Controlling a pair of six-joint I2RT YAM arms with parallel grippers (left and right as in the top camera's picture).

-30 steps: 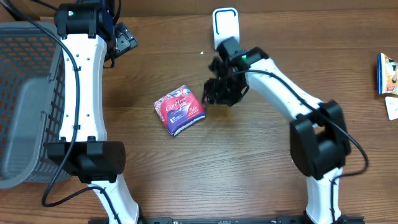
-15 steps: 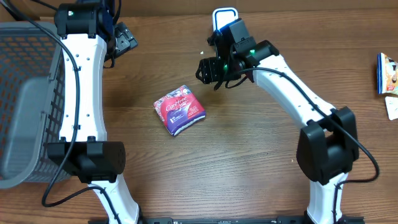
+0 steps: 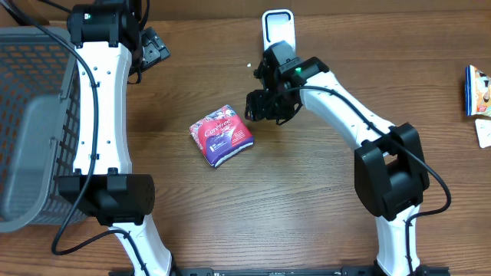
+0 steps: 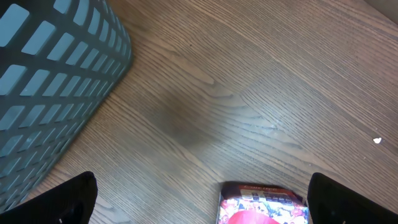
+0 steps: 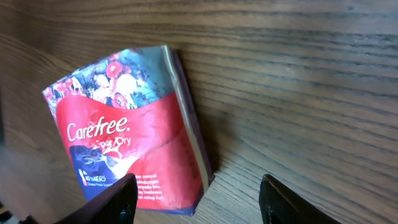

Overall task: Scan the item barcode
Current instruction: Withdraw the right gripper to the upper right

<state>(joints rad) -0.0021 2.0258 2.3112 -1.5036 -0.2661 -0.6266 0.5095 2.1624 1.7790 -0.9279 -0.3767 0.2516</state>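
The item is a red and purple Carefree pack (image 3: pixel 221 135) lying flat on the wooden table, label up; no barcode shows. My right gripper (image 3: pixel 263 107) hovers open just right of the pack. In the right wrist view its fingers straddle the pack's (image 5: pixel 127 127) lower right corner without gripping it, the gripper (image 5: pixel 202 205) empty. My left gripper (image 3: pixel 151 48) stays at the back left, open wide. In the left wrist view the left gripper (image 4: pixel 208 202) has only the pack's top edge (image 4: pixel 264 204) between its fingertips far below.
A grey mesh basket (image 3: pixel 31 115) fills the left side, also seen as the basket (image 4: pixel 50 81) in the left wrist view. A white upright scanner stand (image 3: pixel 278 29) sits at the back centre. Two more packets (image 3: pixel 477 90) lie at the right edge.
The right gripper lifted back toward the white stand half a second ago, then came down again beside the pack. The pack and the left arm have not moved.
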